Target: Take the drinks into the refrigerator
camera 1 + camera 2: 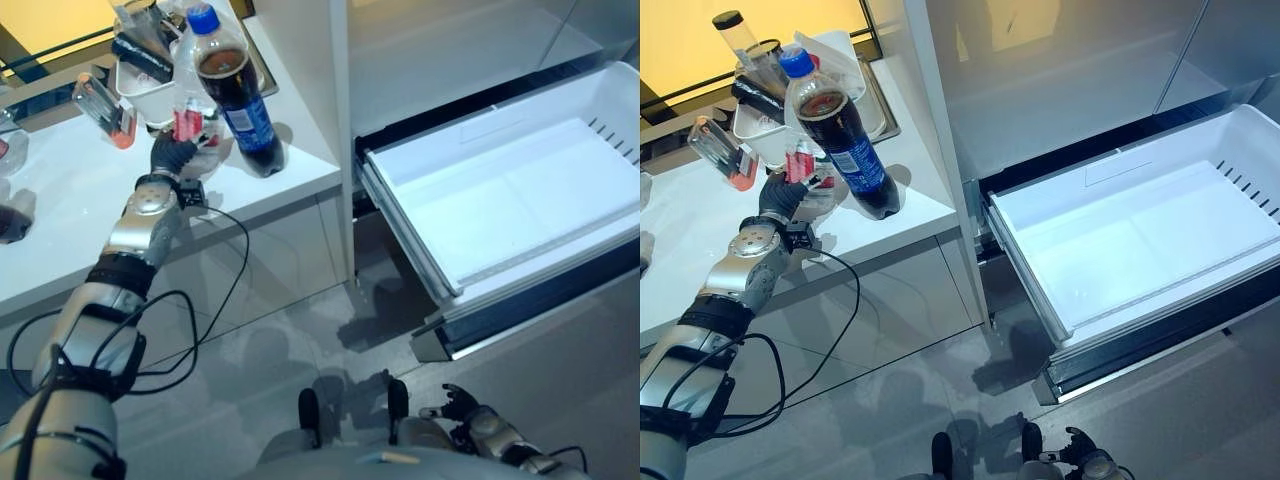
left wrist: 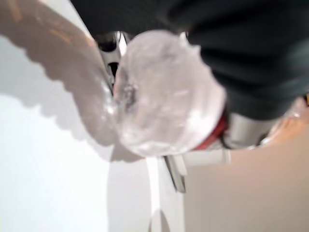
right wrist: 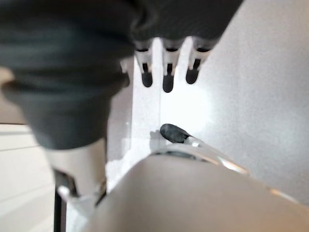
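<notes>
Grasping a clear bottle with a red label [image 1: 188,125] on the counter [image 1: 60,215], the left robot hand [image 1: 172,152] stands well apart from the open refrigerator drawer [image 1: 520,195]; the right robot hand [image 1: 462,405], relaxed, hangs nearer that drawer, below it. A cola bottle [image 1: 232,90] stands just beside the held one, on its drawer side.

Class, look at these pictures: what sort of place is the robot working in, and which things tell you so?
Most likely a home kitchen. A white counter holds a cola bottle and a tub of utensils, and beside it a refrigerator's white drawer stands pulled open. The left hand grips a smaller clear bottle.
</notes>
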Robot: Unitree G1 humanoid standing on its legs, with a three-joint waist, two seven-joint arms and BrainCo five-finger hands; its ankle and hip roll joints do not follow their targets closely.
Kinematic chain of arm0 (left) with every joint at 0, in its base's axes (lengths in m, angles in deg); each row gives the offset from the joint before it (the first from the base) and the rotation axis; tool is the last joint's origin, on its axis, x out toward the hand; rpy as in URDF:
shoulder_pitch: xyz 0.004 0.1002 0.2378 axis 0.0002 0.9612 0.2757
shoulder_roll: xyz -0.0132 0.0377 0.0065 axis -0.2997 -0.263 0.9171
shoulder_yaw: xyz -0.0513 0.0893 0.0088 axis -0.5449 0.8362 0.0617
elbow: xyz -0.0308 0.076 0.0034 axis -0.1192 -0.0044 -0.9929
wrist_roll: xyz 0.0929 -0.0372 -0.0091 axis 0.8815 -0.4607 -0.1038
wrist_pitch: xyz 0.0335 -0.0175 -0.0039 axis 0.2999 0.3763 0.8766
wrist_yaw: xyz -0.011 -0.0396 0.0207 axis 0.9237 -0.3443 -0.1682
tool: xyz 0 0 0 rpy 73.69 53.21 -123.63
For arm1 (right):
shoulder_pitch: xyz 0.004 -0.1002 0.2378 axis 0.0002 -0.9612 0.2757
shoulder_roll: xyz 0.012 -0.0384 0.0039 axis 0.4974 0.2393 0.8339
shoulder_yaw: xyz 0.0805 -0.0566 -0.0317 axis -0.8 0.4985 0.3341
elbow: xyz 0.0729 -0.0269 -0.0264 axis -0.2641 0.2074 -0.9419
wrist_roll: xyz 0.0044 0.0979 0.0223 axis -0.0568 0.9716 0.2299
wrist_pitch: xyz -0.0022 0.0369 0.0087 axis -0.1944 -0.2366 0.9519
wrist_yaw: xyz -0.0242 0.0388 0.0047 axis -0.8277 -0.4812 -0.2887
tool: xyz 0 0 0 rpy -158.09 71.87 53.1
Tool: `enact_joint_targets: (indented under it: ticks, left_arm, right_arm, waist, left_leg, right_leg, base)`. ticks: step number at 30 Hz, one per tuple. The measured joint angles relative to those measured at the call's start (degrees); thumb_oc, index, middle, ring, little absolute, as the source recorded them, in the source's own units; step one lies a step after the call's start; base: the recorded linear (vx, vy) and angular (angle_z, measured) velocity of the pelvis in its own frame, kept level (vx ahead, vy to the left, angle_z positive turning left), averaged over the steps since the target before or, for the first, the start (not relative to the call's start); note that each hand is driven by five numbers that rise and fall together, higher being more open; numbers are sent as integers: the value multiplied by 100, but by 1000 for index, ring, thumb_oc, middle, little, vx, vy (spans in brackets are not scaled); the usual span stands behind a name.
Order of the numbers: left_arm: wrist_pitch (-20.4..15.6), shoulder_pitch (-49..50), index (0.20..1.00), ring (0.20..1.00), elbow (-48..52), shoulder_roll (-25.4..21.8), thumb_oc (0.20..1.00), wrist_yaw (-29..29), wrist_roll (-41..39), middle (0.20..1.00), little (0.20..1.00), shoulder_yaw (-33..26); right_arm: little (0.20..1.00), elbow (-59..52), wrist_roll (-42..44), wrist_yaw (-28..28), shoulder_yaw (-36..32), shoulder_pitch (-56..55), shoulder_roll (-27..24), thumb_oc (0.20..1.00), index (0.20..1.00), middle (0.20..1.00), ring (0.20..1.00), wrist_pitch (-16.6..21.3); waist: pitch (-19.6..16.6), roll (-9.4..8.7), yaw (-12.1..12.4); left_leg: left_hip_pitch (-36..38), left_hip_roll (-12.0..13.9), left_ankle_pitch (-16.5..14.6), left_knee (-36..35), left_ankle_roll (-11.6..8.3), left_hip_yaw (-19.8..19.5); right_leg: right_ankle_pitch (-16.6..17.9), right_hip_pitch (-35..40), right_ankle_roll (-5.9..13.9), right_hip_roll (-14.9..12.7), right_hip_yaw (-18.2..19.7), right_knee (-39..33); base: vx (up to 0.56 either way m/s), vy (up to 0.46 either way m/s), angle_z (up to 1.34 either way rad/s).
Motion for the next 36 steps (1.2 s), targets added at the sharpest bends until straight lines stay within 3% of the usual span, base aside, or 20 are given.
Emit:
enact_joint_targets:
  ticks: [20, 30, 36]
  left_arm:
    - [-37, 63, 200, 200, 86, 248, 200, -222, 7, 200, 200, -290]
    - [-160, 971, 200, 200, 1235, 254, 200, -295, 14, 200, 200, -723]
    - [-286, 1964, 200, 200, 2129, 413, 200, -308, 230, 200, 200, -1387]
  right_arm:
    - [1000, -16, -5, -48, 0, 15, 19, 1000, 1000, 1000, 1000, -4]
    - [1000, -21, 2, -49, -139, 8, 32, 1000, 1000, 1000, 1000, -4]
    - [1000, -12, 384, -138, -941, -70, 15, 1000, 1000, 1000, 1000, 5]
  waist:
    - [61, -85, 11]
    - [80, -114, 24]
    - [83, -117, 21]
  left_leg:
    - [61, 3, 1, -1, 1, -4]
    - [62, 7, 1, -1, 1, -5]
    - [77, 10, 1, -1, 1, -13]
  right_leg:
    - [8, 64, 2, 10, -5, -1]
    - [8, 64, 2, 13, -4, -2]
    - [6, 88, 2, 19, -7, -3]
  base:
    - [-4, 0, 0]
    - [0, 0, 0]
    - [0, 0, 0]
